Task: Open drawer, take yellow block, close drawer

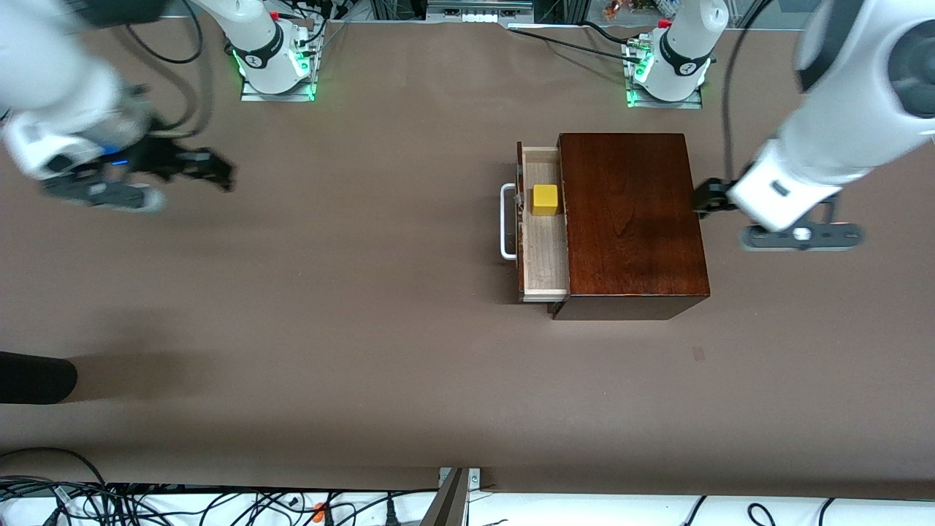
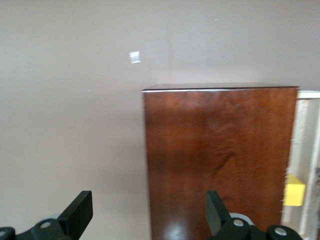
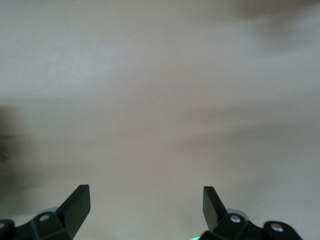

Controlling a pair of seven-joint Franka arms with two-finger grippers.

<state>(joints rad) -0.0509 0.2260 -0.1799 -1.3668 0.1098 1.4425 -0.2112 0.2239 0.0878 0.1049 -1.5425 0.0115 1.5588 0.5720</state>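
- Drawer (image 1: 544, 252): partly slid out of the wooden box (image 1: 628, 219), toward the right arm's end of the table.
- Left gripper (image 1: 703, 198): released, fingers spread high above the table near the box's back edge; it's moving.
- Right gripper (image 1: 219, 169): released, over bare table; I'd bring it across to the yellow block, then down.
- Yellow block (image 1: 545, 199): in the tray, close to the box opening; tight clearance.

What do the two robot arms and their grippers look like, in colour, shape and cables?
Both arms have rounded white shells with dark joints. The right gripper and the left gripper are black, each with two wedge-shaped fingers. Black cables hang along both arms. Each base has a black ring and green lights.
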